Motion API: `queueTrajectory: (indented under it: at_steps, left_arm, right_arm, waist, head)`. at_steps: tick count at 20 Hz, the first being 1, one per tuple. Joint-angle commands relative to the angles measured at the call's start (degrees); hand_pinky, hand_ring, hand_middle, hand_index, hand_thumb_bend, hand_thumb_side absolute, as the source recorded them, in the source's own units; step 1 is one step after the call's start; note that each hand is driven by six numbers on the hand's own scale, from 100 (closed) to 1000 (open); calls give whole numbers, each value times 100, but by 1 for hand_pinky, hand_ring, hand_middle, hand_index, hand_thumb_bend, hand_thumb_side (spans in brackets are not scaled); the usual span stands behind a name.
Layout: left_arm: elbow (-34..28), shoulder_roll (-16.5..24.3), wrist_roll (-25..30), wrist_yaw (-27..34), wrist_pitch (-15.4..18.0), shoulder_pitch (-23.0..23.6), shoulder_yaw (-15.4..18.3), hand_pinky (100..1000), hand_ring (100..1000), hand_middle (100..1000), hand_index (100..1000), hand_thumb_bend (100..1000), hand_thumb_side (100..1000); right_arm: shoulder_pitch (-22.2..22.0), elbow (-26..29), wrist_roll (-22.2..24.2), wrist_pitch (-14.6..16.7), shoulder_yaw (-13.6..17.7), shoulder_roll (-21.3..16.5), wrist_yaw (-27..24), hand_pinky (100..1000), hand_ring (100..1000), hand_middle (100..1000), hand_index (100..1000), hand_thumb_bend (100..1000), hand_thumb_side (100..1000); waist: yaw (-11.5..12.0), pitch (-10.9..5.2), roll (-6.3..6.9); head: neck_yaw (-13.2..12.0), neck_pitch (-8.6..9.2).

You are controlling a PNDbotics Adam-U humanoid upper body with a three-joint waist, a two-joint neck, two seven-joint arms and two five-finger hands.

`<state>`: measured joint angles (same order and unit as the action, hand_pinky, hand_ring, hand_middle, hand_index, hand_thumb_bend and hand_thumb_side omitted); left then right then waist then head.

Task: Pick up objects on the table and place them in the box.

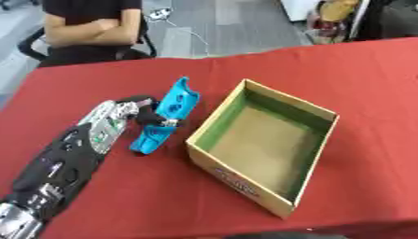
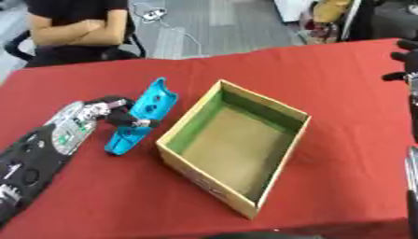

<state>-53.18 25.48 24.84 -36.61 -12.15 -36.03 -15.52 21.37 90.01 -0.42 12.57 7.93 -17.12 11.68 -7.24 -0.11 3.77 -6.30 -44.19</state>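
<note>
You've got one blue object (image 1: 166, 116) on the table (image 1: 245, 70), one cardboard box (image 1: 263, 144), nothing inside it. Two hands in view: left hand (image 1: 145, 112) at the blue object, right hand (image 2: 406, 60) at the right edge.

The left hand (image 1: 151, 112) covers the middle part of the blue object (image 1: 167, 112), so its full shape cannot be told. The fingers lie across it. The right hand (image 2: 404, 58) is cut off by the right edge in the right eye view; only dark fingers and a strip of the hand and arm show. The print on the near outer wall of the box (image 1: 237, 182) is too small to read. The near edge of the counter (image 1: 163, 205) is cut off by the picture's bottom.
</note>
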Motion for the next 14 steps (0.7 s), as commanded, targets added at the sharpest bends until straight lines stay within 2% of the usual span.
queueTrajectory:
  at_steps: [1,3,4,5,7,8,9,10,11,12,14]
  left_arm:
    - [237,-77,64,-124,43,-46,2,647,709,748,848,908,708]
    - [343,-136,-9,-299,64,-67,20,608,616,629,777,852,686]
    - [372,-160,-118,-449,50,-82,37,555,542,563,727,785,671]
    - [389,-185,-258,-626,29,-94,53,465,457,487,663,701,651]
    - [388,-225,-731,-1140,-106,-123,108,226,227,301,513,428,672]
    - [384,-249,-1003,-1415,-185,-136,143,168,169,255,473,351,685]
    - [390,-279,-1244,-1658,-242,-141,174,100,100,176,402,217,701]
    - [381,-295,-1501,-1894,-297,-156,208,100,100,111,363,146,718]
    - [382,-315,-1726,-2102,-331,-162,235,100,100,100,353,102,740]
    - [384,-330,-1926,-2281,-345,-172,261,100,100,100,320,100,809]
    - [411,-357,-2229,-2537,-331,-180,313,100,100,100,284,100,822]
  right_arm:
    - [103,87,21,6,11,-62,-28,593,810,826,1000,452,956]
    - [107,87,22,7,10,-59,-30,593,810,826,1000,452,955]
    - [110,88,23,8,9,-57,-31,593,810,826,1000,452,955]
    - [112,88,24,8,8,-55,-33,593,810,826,1000,452,955]
    - [118,90,27,9,6,-50,-36,593,810,826,1000,452,955]
    - [120,91,27,10,7,-48,-37,593,810,826,1000,452,955]
    - [122,92,26,10,7,-46,-37,593,810,826,1000,452,955]
    - [124,93,25,10,8,-45,-38,593,810,826,1000,452,955]
    - [125,94,25,10,8,-44,-38,593,810,826,1000,452,955]
    - [126,93,25,10,7,-43,-39,593,810,826,1000,452,955]
    - [128,93,25,9,8,-43,-40,593,810,826,1000,452,954]
  waist:
    - [-7,-34,-28]
    - [-11,-28,-32]
    - [-13,-25,-33]
    - [-14,-23,-34]
    - [-18,-19,-37]
    - [-19,-16,-38]
    - [-20,-14,-39]
    - [-20,-12,-40]
    - [-20,-10,-41]
    - [-20,-7,-42]
    - [-17,-1,-45]
  head:
    - [-52,7]
    - [-59,7]
    - [-65,7]
    - [-71,7]
    - [-79,7]
    - [-82,7]
    - [-84,7]
    - [-86,7]
    - [-87,7]
    - [-88,7]
    - [-90,7]
